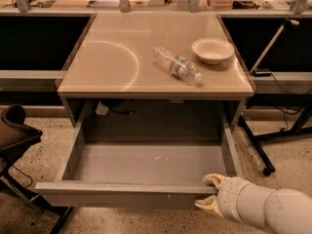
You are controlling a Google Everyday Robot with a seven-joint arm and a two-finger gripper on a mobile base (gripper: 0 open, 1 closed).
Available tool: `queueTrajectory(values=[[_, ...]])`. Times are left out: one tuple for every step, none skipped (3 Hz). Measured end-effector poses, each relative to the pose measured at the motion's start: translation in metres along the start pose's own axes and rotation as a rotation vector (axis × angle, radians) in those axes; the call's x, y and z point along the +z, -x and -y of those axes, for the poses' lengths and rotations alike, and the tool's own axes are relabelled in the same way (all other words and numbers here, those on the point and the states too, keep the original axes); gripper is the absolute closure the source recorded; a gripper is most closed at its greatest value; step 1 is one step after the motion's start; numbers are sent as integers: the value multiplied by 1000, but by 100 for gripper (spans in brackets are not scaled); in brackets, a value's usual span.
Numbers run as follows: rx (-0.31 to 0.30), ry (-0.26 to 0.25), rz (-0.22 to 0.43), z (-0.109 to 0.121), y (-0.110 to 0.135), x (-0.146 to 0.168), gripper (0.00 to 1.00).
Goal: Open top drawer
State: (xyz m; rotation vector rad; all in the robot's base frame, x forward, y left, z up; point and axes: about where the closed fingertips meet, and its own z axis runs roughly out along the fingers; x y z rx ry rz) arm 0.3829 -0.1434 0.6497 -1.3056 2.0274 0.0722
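Note:
The top drawer [146, 165] is pulled far out from under the beige table; its grey box is bare inside, with small white marks on the floor. Its front panel [122, 195] runs along the bottom of the view. My gripper [208, 193], with cream-coloured fingers on a white arm, sits at the right end of the front panel. One finger [214, 180] lies over the top edge and the other [207, 205] against the front face, and it is opening.
A clear plastic bottle [178, 65] lies on the table top [122, 57] next to a cream bowl [212, 49]. A dark chair [14, 135] stands at the left. A black stand leg with a wheel [265, 169] is at the right.

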Motion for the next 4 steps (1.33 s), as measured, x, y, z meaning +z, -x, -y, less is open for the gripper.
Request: queueTrajectory(values=[[0,0,0,0,0,0,34],[0,0,0,0,0,0,11],[0,0,0,0,0,0,0],[0,0,0,0,0,0,0]])
